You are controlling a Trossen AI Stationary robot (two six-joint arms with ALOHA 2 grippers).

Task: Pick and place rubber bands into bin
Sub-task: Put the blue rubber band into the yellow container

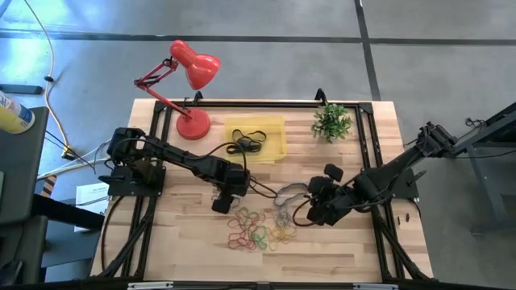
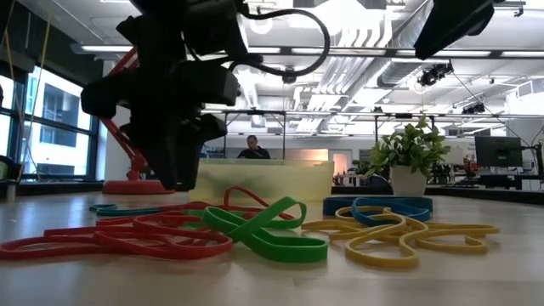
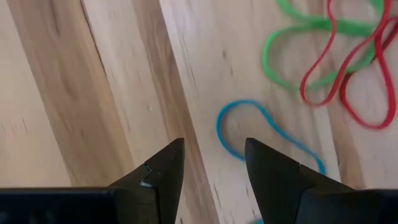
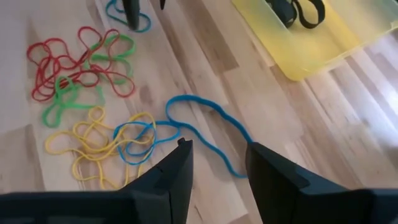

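Two black bands (image 1: 248,142) in bin (image 1: 274,129)

From above, a wooden bench (image 1: 193,250) carries a yellow bin (image 1: 272,133) near its far edge, with dark rubber bands (image 1: 248,142) lying in it. A red desk lamp (image 1: 189,84) stands just left of the bin and a small potted plant (image 1: 332,121) to its right. A heap of coloured rubber bands (image 1: 260,228) lies near the front middle. The left gripper (image 1: 222,203) hangs at the heap's left edge; the right gripper (image 1: 316,211) sits just right of the heap.
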